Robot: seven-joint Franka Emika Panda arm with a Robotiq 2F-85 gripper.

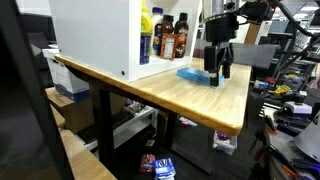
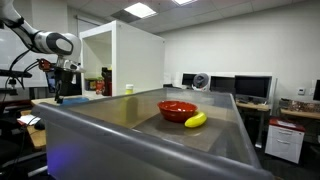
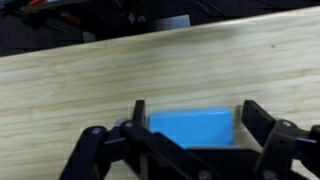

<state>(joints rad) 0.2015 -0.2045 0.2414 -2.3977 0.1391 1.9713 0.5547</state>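
The black Robotiq gripper [image 3: 193, 112] hangs over the flat light-blue rectangular block [image 3: 190, 127]. Its jaws are wide apart and hold nothing, with one finger at the block's 9 o'clock and the other at its 3 o'clock. The block lies on the pale wooden tabletop [image 3: 150, 60], toward 6 o'clock in the wrist view. This looks like the lining-up step. A grasp would call for just an even squeeze.
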